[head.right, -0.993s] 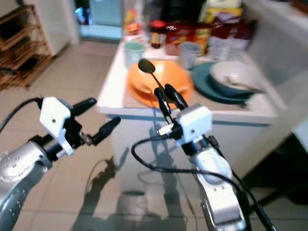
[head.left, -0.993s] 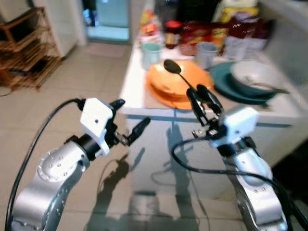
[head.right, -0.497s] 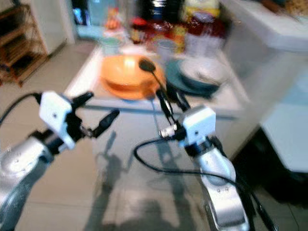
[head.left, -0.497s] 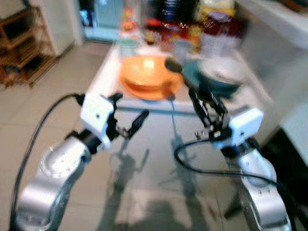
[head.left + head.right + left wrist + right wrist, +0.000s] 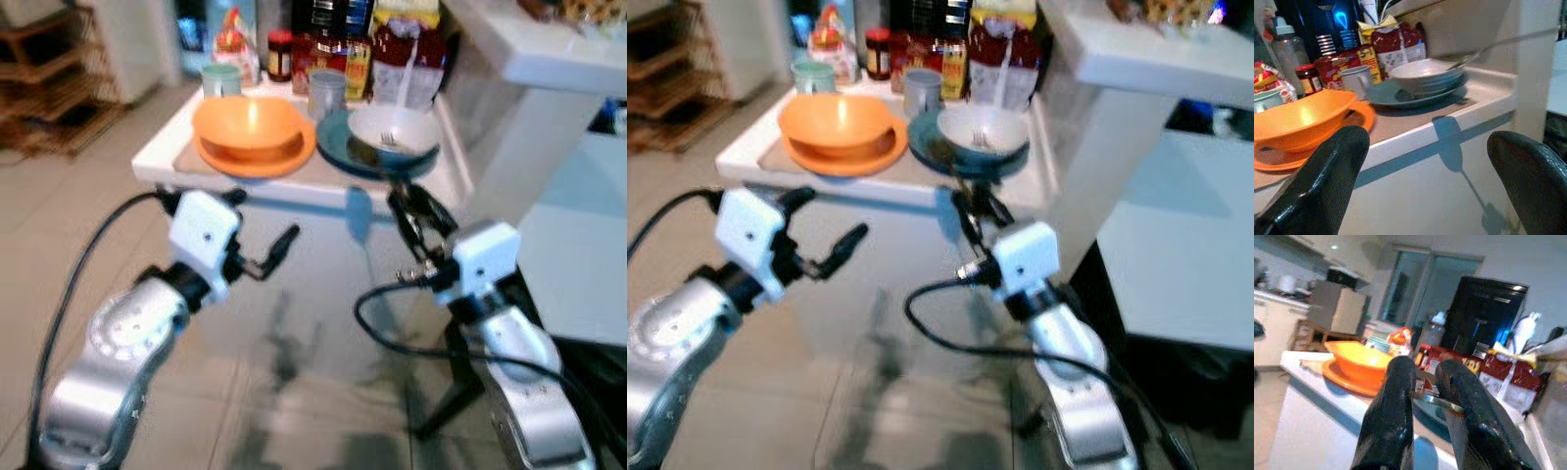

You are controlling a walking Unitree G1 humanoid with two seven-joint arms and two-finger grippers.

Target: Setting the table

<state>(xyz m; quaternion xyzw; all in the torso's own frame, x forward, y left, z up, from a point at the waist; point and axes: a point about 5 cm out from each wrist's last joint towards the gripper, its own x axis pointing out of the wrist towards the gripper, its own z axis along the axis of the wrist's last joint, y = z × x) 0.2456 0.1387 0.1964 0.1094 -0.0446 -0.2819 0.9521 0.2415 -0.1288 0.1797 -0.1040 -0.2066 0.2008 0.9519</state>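
**Spoon held in front of the set counter**

I see my right gripper (image 5: 1422, 396) with its jaws clamped on the thin metal handle of a spoon (image 5: 1436, 402), held up just short of the white counter (image 5: 294, 186). My left gripper (image 5: 263, 238) hangs level beside it with its jaws wide apart and holding nothing.

On the counter an orange bowl (image 5: 247, 125) sits in an orange plate (image 5: 257, 163); I can make out nothing inside it. Just beside that, a white bowl (image 5: 394, 129) sits on a dark teal plate (image 5: 343, 157), with a piece of cutlery (image 5: 1469, 55) resting in it and sticking out over the rim. A pale green cup (image 5: 220, 79) and a grey mug (image 5: 326, 92) stand behind the plates; their contents are hidden.

Along the back I see a red-lidded jar (image 5: 280, 55), a clear bottle (image 5: 1289, 46) and red food packets (image 5: 407, 59). One packet shows "5+" on a yellow patch (image 5: 1365, 52); the rest is too blurred to read.
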